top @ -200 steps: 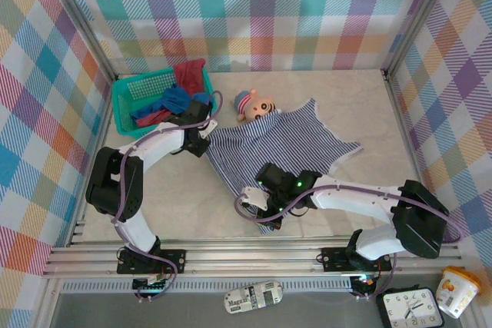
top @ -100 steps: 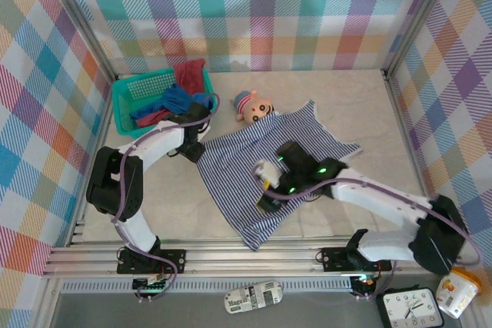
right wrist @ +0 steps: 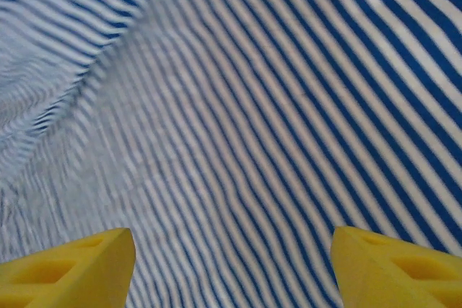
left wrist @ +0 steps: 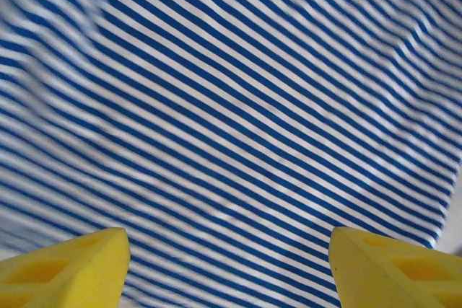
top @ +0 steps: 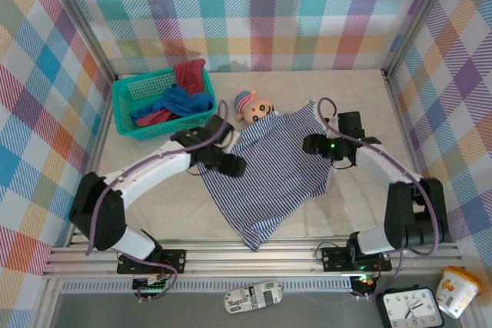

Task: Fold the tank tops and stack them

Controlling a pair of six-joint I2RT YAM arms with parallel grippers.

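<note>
Smack in the middle of the table (top: 369, 97) is the striped tank top (top: 269, 178), navy and white. It's spread out mostly flat but sitting at an angle, with one corner pointing toward the near edge and the strap end up at the far side. It's a bit rumpled along its left side.

The left gripper (top: 231, 165) sits over the left edge of that top, arm reaching in from the near left. Its jaws are released: on the wrist camera the two yellow fingertips (left wrist: 72, 268) stand wide apart, with just stripes between them and nothing pinched.

The right gripper (top: 314, 144) is the same deal, over the far right part of the same top. Its jaws are spread too, yellow fingertips (right wrist: 72, 268) out at the corners of its own camera and only cloth below. I honestly can't tell whether either one is touching the fabric or just above it.

Over at the far left is the teal basket (top: 150, 86). The bright blue tank top (top: 181, 100) is bunched up inside it, and the dark red tank top (top: 188, 74) is draped over its far right corner. A little big-headed doll (top: 254, 105) lies just beside the striped top's far edge, between the basket and the right gripper.
</note>
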